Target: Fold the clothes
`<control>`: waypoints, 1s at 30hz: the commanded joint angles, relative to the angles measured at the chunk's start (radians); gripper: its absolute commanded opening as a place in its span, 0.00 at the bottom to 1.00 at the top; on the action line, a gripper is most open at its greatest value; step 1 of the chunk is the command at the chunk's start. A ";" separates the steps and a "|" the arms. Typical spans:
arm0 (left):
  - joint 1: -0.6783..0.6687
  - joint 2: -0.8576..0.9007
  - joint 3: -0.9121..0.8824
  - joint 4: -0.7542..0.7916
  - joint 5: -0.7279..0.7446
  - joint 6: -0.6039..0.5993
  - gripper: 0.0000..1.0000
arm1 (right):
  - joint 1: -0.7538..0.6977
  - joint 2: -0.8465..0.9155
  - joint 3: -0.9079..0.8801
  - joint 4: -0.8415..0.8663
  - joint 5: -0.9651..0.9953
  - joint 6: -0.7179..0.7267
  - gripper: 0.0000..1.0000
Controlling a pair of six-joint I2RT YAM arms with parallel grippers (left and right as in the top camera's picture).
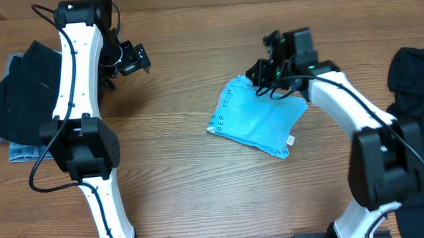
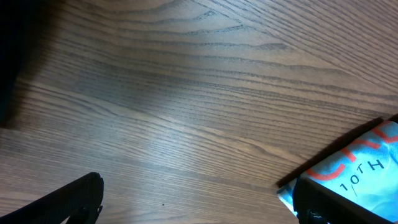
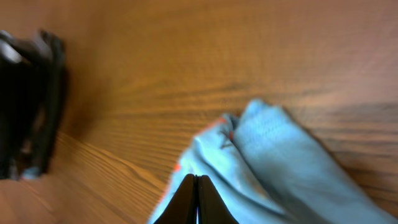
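Observation:
A light blue T-shirt (image 1: 258, 117) lies folded into a compact rectangle in the middle of the wooden table, dark lettering along its left edge. My right gripper (image 1: 258, 72) hovers at the shirt's top left corner. In the right wrist view its fingers (image 3: 198, 186) are pressed together over the blue cloth (image 3: 280, 162), with no fabric showing between them. My left gripper (image 1: 134, 59) is off to the left, well apart from the shirt. Its fingers (image 2: 74, 199) stand wide open over bare wood, and the shirt's printed corner (image 2: 373, 168) shows at the right edge.
A heap of dark garments (image 1: 20, 84) lies at the far left on a blue denim-like piece (image 1: 23, 151). More dark clothing (image 1: 414, 74) is piled at the right edge. A blurred dark shape (image 3: 31, 106) fills the left of the right wrist view.

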 commanded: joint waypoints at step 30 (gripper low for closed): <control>-0.003 -0.019 0.021 0.002 0.008 0.002 1.00 | 0.187 -0.005 0.124 -0.241 -0.148 -0.050 0.04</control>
